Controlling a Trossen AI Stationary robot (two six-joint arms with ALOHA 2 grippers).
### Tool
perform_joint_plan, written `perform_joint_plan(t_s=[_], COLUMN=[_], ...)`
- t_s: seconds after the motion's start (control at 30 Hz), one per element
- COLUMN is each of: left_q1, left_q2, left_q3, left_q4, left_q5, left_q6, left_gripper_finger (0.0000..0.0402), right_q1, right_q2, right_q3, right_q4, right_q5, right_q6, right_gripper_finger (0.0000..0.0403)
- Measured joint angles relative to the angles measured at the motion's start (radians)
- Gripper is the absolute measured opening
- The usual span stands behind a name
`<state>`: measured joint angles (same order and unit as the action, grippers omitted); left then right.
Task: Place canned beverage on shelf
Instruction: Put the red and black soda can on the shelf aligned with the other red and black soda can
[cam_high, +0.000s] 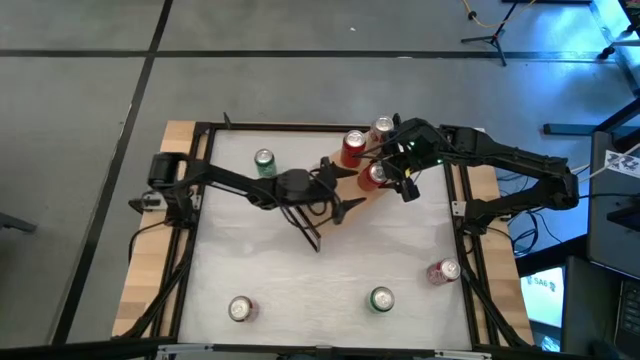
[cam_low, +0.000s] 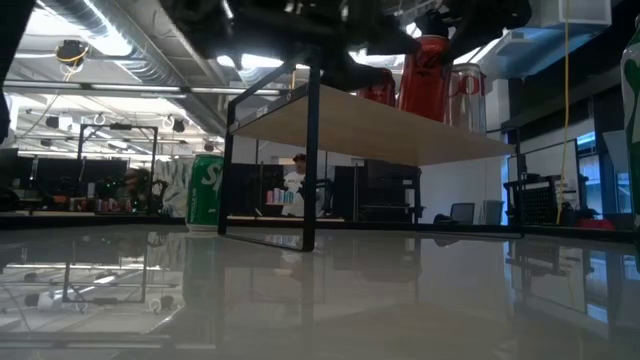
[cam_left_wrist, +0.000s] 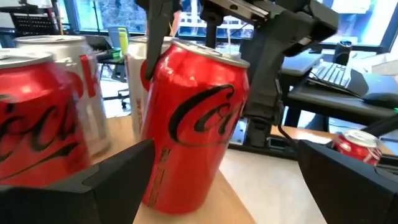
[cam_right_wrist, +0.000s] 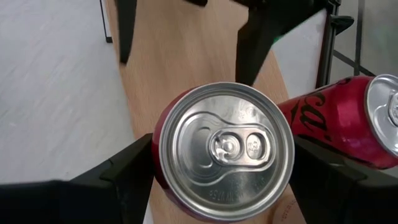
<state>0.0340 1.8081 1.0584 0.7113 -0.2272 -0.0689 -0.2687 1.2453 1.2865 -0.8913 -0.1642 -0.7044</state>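
The shelf (cam_high: 366, 192), a light-wood plank on black frame ends, stands in the table's far half, a little right of the middle, and also shows in the low view (cam_low: 400, 135). On it stand a red can (cam_high: 352, 148) and a silver-and-red can (cam_high: 382, 128). My right gripper (cam_high: 385, 172) reaches in from the right and is shut on a third red can (cam_right_wrist: 224, 152) at the plank's near part. My left gripper (cam_high: 342, 188) is open just left of that can, its fingers (cam_left_wrist: 118, 180) level with the can's lower half. I cannot tell whether it touches the can. My right gripper pinches the red can's upper wall just under the rim (cam_left_wrist: 244, 74) between its two fingers, one on each side. The fingers (cam_right_wrist: 124, 171) come from above and point down. The can leans a little, and its bottom (cam_left_wrist: 177, 202) is at the wood plank.
A green can (cam_high: 264, 162) stands on the table left of the shelf and also shows in the low view (cam_low: 205, 190). Near the table's front edge stand a red-and-white can (cam_high: 240, 309) and a green can (cam_high: 381, 298). A red can (cam_high: 442, 271) is at the right.
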Motion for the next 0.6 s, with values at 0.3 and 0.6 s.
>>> perform_joint_plan(t_s=[0.3,0.6], left_q1=[0.007,0.005], left_q2=[0.053,0.063], left_q3=[0.062,0.062], left_q4=[-0.027,-0.022], left_q5=[-0.111,-0.112], left_q6=[0.000,0.001], left_gripper_finger=[0.0380,0.0380], right_q1=[0.000,0.000], right_q2=[0.000,0.000], right_q3=[0.000,0.000], right_q4=[0.000,0.001], right_q5=[0.000,0.000], right_q6=[0.000,0.000], right_gripper_finger=[0.0301,0.0301])
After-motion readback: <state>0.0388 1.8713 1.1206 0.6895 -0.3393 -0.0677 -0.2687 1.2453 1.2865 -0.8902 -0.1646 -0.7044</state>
